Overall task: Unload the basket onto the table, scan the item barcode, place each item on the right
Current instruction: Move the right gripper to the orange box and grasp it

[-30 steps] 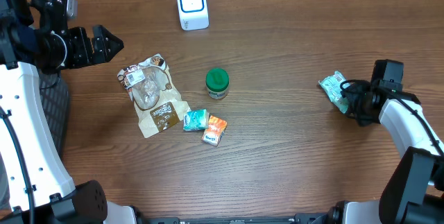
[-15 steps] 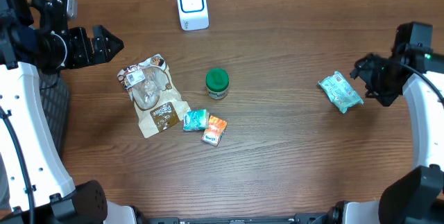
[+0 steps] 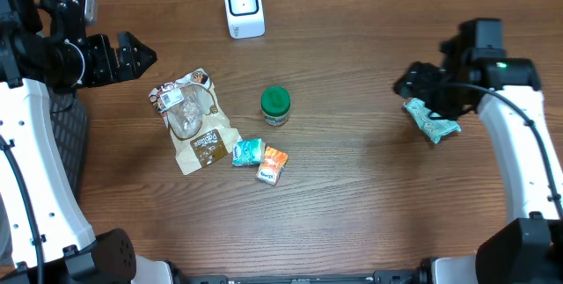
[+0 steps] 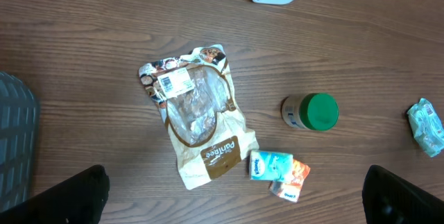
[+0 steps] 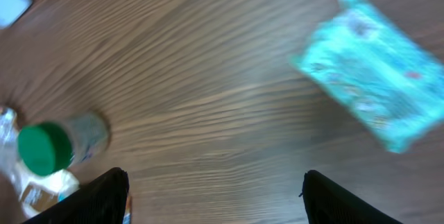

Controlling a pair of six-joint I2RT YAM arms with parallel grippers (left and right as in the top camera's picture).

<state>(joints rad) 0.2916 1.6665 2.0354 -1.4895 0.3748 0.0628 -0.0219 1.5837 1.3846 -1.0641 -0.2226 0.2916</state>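
A teal crinkled plastic packet (image 3: pixel 434 123) lies flat on the wood at the right of the overhead frame, angled from upper left to lower right. A white rounded box scanner (image 3: pixel 244 7) with a pale window stands at top centre, well apart from it.

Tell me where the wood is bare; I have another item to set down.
The widest bare wood lies between the green-lidded jar and the crinkled teal pack at the right. The near strip below the small teal packet and the orange packet is free too. Crowded: the brown snack pouch, jar and packets cluster left of centre.
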